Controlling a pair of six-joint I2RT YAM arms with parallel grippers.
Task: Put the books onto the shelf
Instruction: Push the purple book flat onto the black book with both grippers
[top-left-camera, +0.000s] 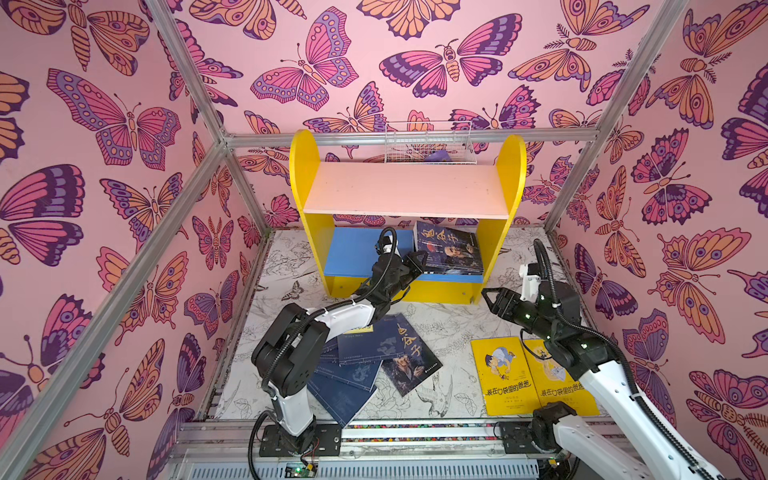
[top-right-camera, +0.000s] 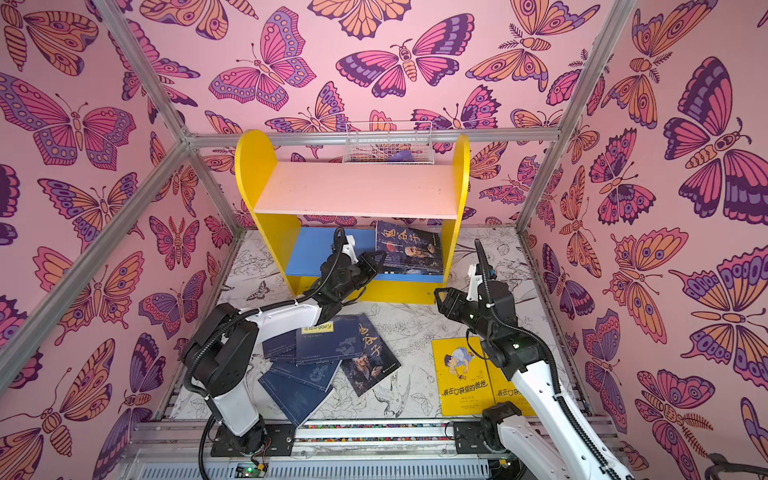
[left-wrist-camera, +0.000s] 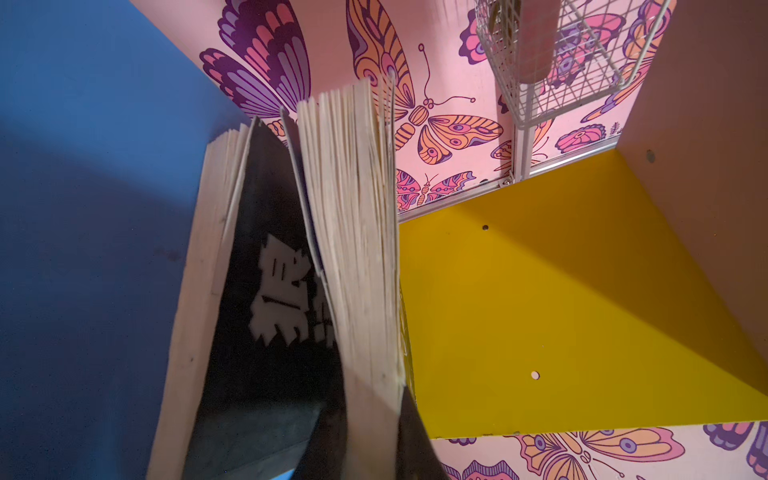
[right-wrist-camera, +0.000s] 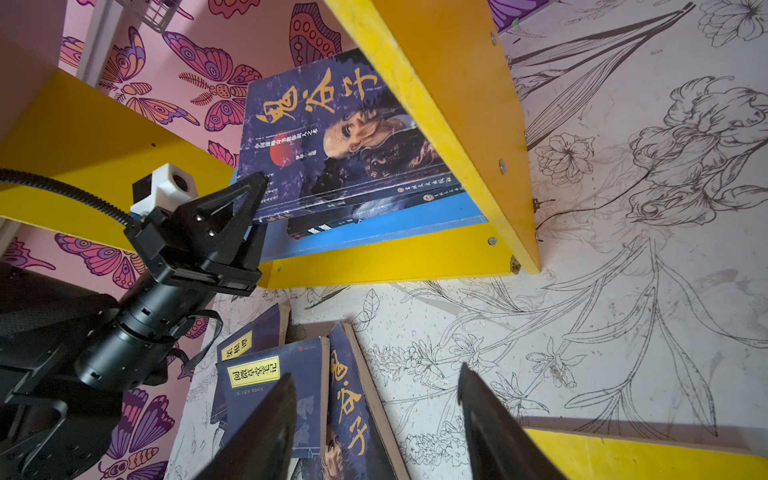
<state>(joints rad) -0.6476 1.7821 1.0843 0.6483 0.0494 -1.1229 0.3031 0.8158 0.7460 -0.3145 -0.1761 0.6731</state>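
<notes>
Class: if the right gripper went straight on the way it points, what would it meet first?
Probably the shelf, at its yellow front rail near the right foot; only bare mat lies before the right gripper. Depth unclear.

Looked like a robot data-collection cell in a lab, not a home: butterfly-print panels (top-left-camera: 104, 124) mounted on aluminium frame bars (top-left-camera: 561, 135), line-drawn floral sheet (top-left-camera: 453, 328) laid as tabletop, arm bases (top-left-camera: 299, 440) bolted to a metal rail (top-left-camera: 415, 433) along front edge.
</notes>
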